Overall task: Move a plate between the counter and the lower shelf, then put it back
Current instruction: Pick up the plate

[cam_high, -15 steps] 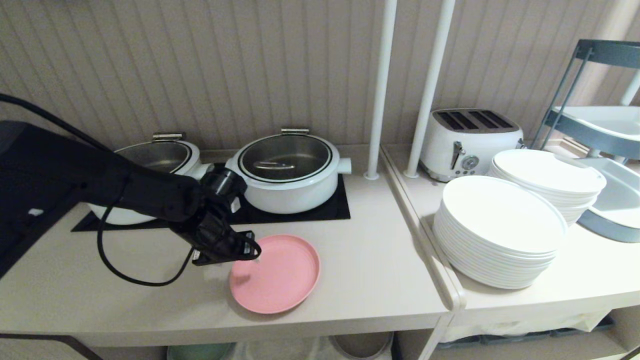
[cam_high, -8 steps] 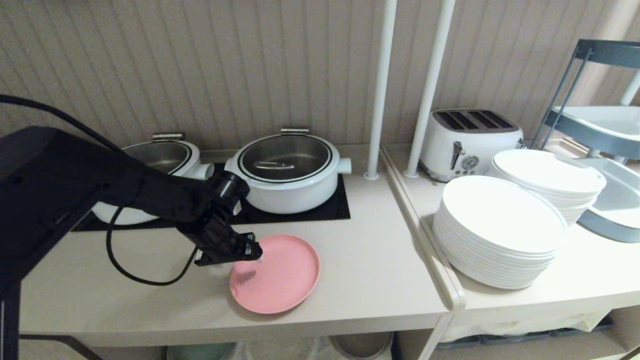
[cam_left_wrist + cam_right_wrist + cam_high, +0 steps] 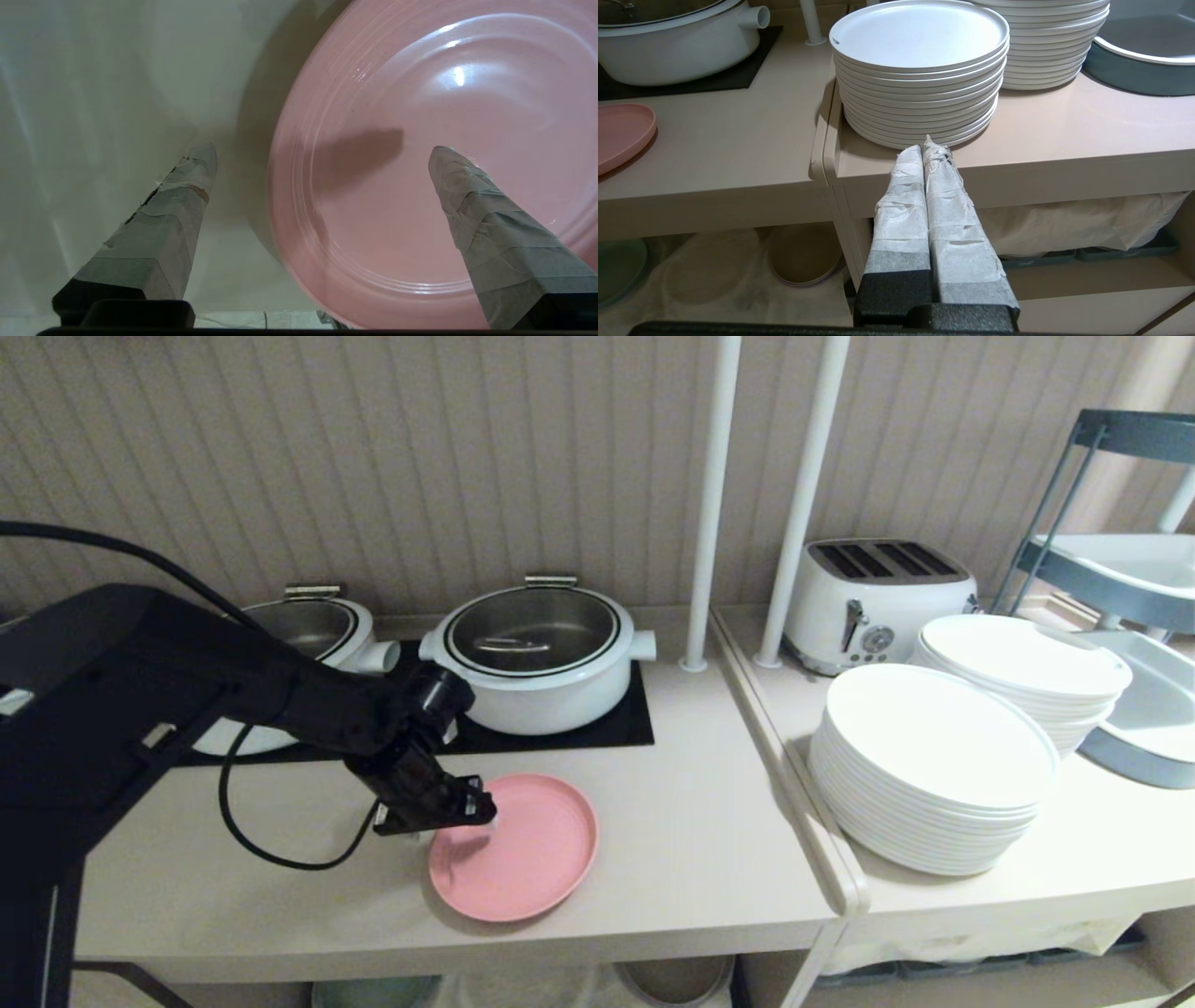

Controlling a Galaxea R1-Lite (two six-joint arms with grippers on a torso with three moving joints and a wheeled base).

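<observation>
Left gripper [image 3: 322, 149] wide, straddling plate [image 3: 518, 849] rim (nothing held); lower w/ rim centred, then close.

ribbed beige wall panelling [image 3: 420, 457]; two white poles [image 3: 714, 504]; grey-blue trolley [image 3: 1111, 569].

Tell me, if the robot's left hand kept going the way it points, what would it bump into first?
Most likely the small round matte pink plate. The left hand is open, straddling the plate's rim: one finger over the plate, the other over the glossy beige counter. Which touches first is unclear.
</observation>
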